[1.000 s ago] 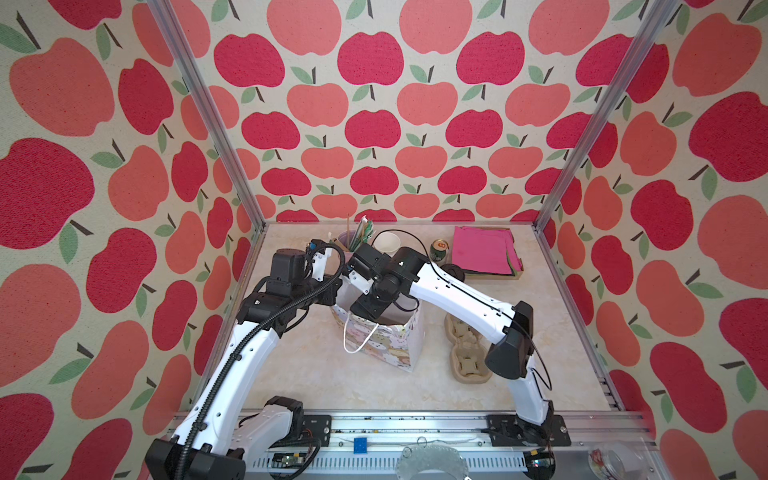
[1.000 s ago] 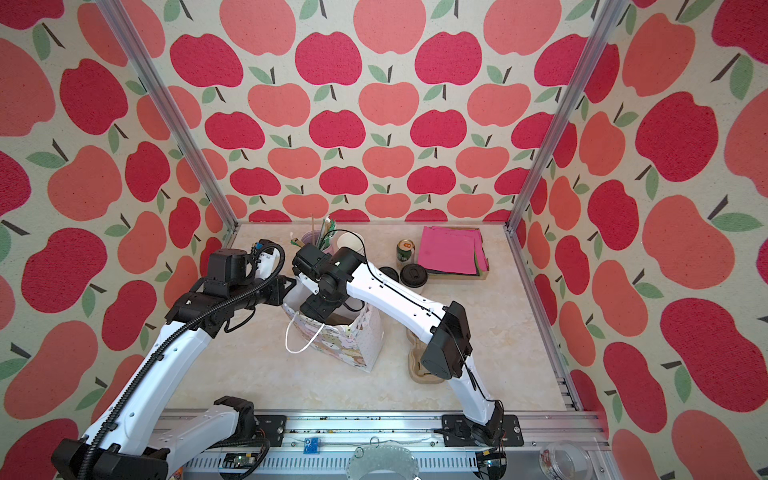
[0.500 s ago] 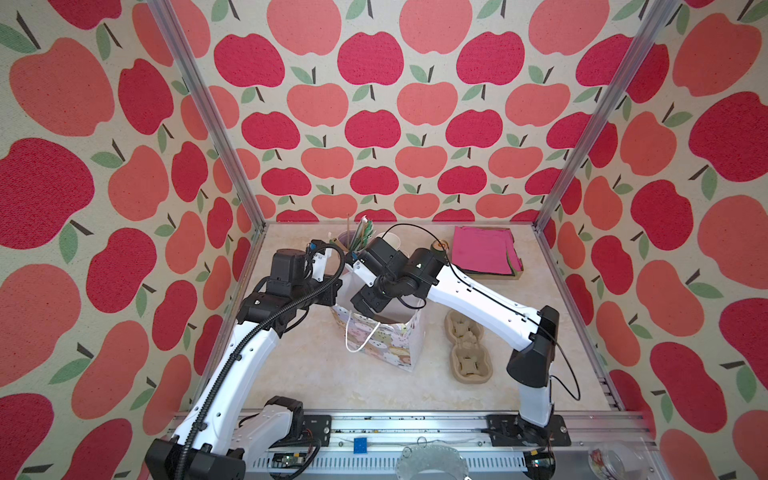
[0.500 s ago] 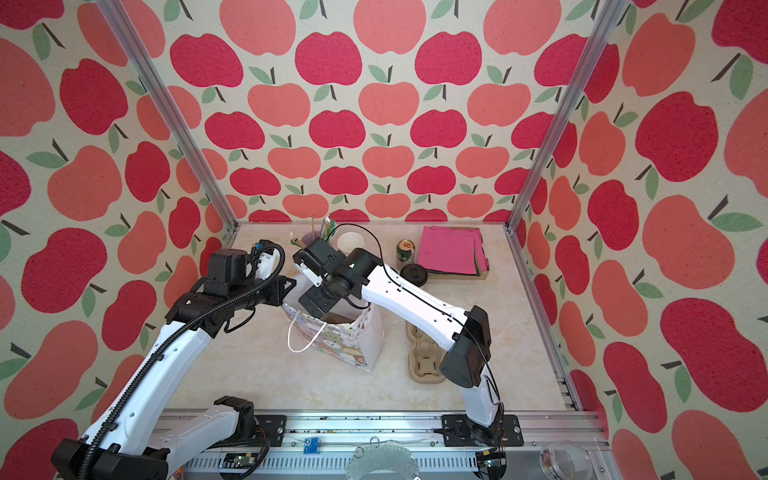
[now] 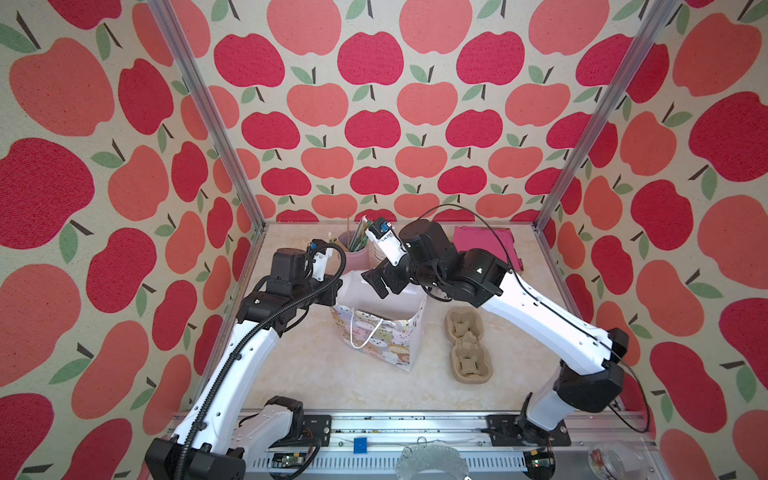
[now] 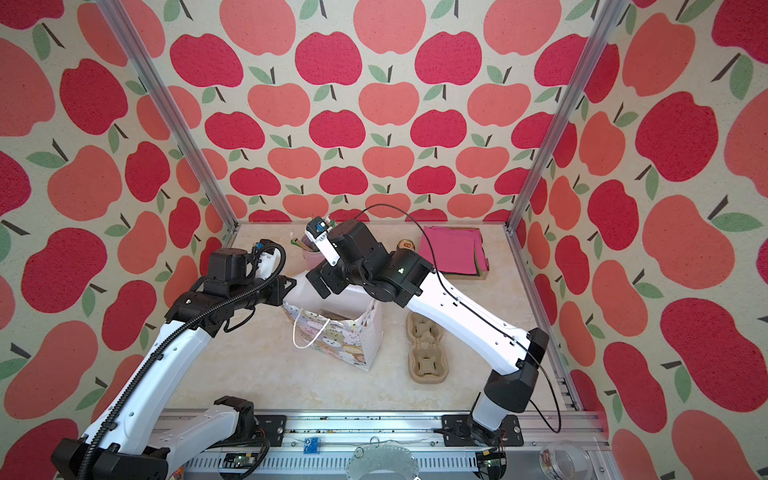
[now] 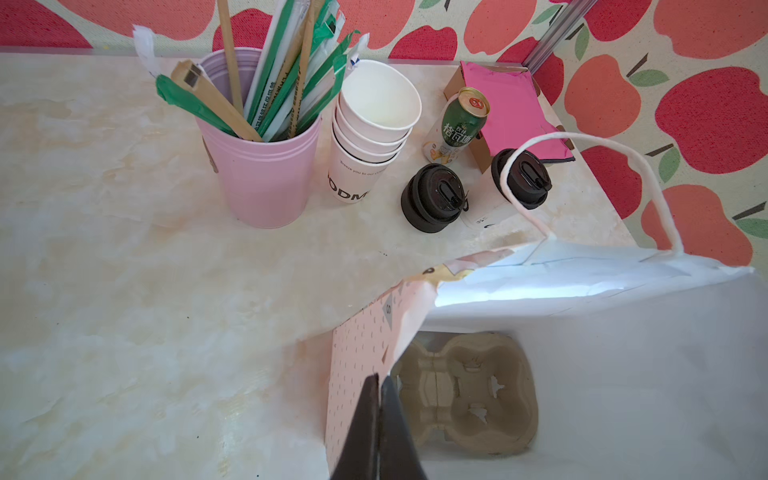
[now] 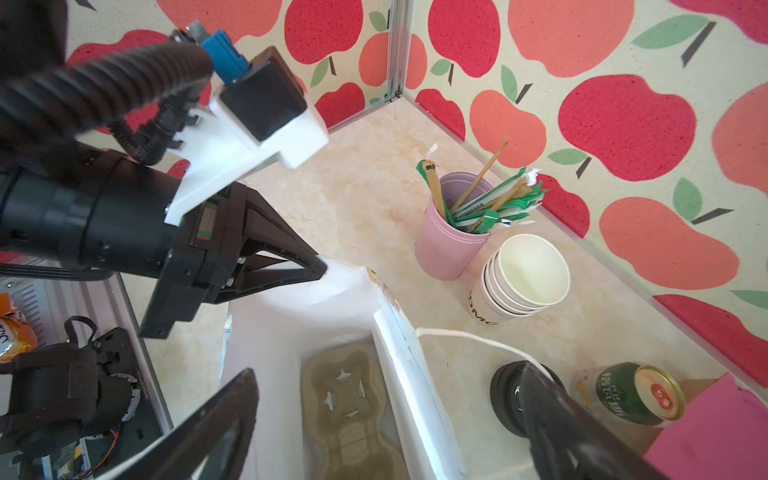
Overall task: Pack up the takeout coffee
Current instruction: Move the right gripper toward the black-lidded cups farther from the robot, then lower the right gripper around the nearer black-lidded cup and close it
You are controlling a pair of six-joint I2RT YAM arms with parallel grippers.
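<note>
Left tool (image 7: 379,382): fingers pressed together on the left rim of the paper bag (image 5: 378,340), pinching the paper so the mouth stands open.
Bag: upright mid-desk, cartoon print outside, white inside; a cardboard cup carrier (image 7: 469,395) lies flat on its bottom with both sockets empty.
Right tool (image 5: 378,284): jaws wide apart and holding nothing, poised over the far edge of the bag's mouth.
Takeout coffee (image 7: 530,178): stands on the desk (image 5: 311,374) beyond the bag's far right corner, just beside the green can (image 7: 457,124) and a stack of black lids (image 7: 432,199) — hidden under the right arm in both top views.
Second carrier (image 5: 467,347): on the desk right of the bag, empty.
Step in hand: likely the reach for the coffee — bag open, carrier seated, cup not yet gripped.
Next move: the right tool should travel far and right, clear the bag's rope handle (image 7: 648,166), then close on the cup's paper wall below the lid, level enough not to tip it.
</note>
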